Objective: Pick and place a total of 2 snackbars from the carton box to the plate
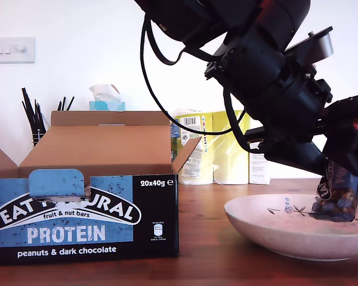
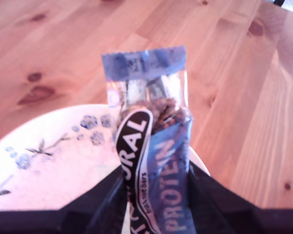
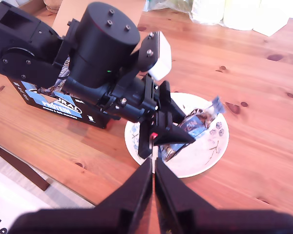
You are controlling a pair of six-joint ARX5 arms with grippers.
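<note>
My first gripper point(image 1: 341, 170) is shut on a snackbar point(image 1: 339, 199) in a navy-and-blue wrapper and holds it nearly upright over the plate point(image 1: 268, 223) at the exterior view's right. The bar's lower end dips inside the dish; whether it touches is unclear. The first wrist view shows the snackbar point(image 2: 156, 141) sticking out of my first gripper point(image 2: 156, 200) above the flower-patterned plate point(image 2: 53, 165). The carton box point(image 1: 83, 208) stands open at the exterior view's left. High above, my second gripper point(image 3: 154, 168) is shut on nothing, looking down on the first arm, snackbar point(image 3: 198, 122), plate point(image 3: 205, 156) and carton box point(image 3: 44, 100).
Yellow and white packages point(image 1: 218, 149) stand against the back wall behind the plate. A tissue box point(image 1: 106, 98) and a holder of black sticks point(image 1: 33, 116) sit behind the carton box. The wooden table's edge point(image 3: 19, 161) runs near the carton box.
</note>
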